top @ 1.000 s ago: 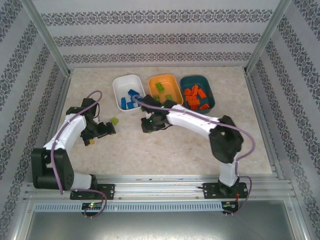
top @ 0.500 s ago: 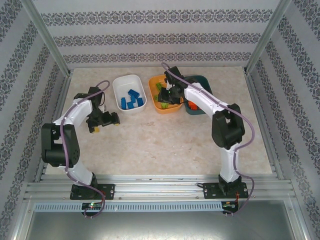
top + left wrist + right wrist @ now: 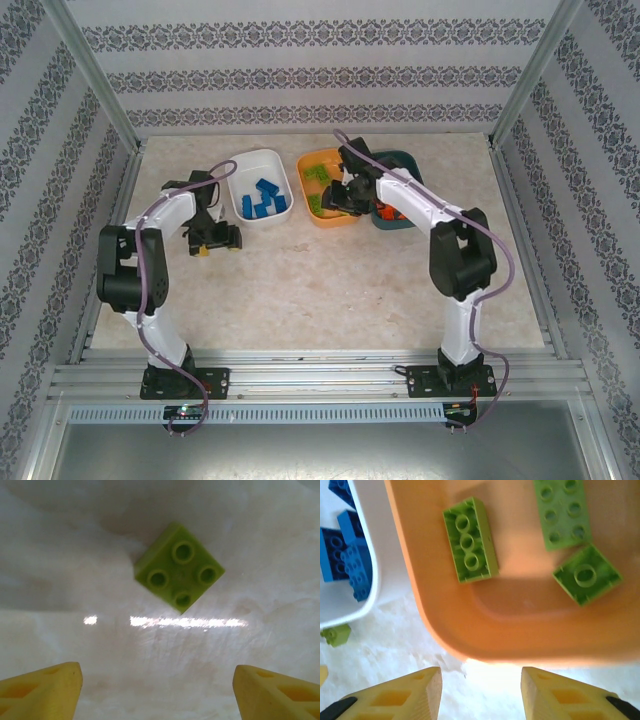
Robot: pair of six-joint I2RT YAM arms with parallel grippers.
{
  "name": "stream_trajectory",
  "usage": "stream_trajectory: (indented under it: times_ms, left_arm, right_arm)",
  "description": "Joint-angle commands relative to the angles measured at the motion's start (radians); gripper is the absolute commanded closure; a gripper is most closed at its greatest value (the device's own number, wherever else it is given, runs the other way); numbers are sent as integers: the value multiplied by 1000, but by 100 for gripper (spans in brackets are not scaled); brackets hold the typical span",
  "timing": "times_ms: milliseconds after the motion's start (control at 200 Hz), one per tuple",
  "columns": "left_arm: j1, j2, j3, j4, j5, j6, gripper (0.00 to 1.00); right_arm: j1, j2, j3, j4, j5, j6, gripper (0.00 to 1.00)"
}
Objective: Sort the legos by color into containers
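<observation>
A lime green 2x2 lego (image 3: 179, 573) lies alone on the table, a short way beyond my open left gripper (image 3: 157, 692) and clear of its yellow fingertips (image 3: 42, 690). In the top view the left gripper (image 3: 218, 241) sits on the table in front of the white dish (image 3: 236, 165), which holds several blue legos (image 3: 263, 198). My right gripper (image 3: 480, 692) hangs open and empty at the near rim of the orange dish (image 3: 445, 630), which holds several green legos (image 3: 470, 540). From above, the right gripper (image 3: 333, 196) is over the orange dish (image 3: 322, 217). The right arm partly hides the teal dish (image 3: 405, 161).
Orange legos (image 3: 386, 212) show in the teal dish beside the right forearm. The right wrist view catches the white dish's corner (image 3: 367, 607) and the lone green lego (image 3: 336, 635) on the table below it. Patterned walls and metal rails close in the table.
The right gripper swung from in front of the white dish to over the orange dish. The left arm reached forward while its gripper shifted slightly right over the spot of the lone green lego.
</observation>
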Motion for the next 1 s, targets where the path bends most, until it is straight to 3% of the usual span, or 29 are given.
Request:
stream_trajectory:
  times_ms: [0, 520, 804, 994]
  left_arm:
    - [-21, 38, 39, 31, -49, 43, 22]
    - [-94, 188, 139, 80, -180, 105, 30]
    - [-99, 176, 113, 86, -188, 101, 55]
    - [-100, 121, 71, 51, -197, 72, 64]
  right_arm:
    - [0, -98, -83, 27, -13, 21, 54]
    - [-29, -234, -212, 2, -12, -1, 54]
    - [-36, -244, -219, 3, -21, -1, 54]
    - [-30, -240, -228, 30, -24, 16, 54]
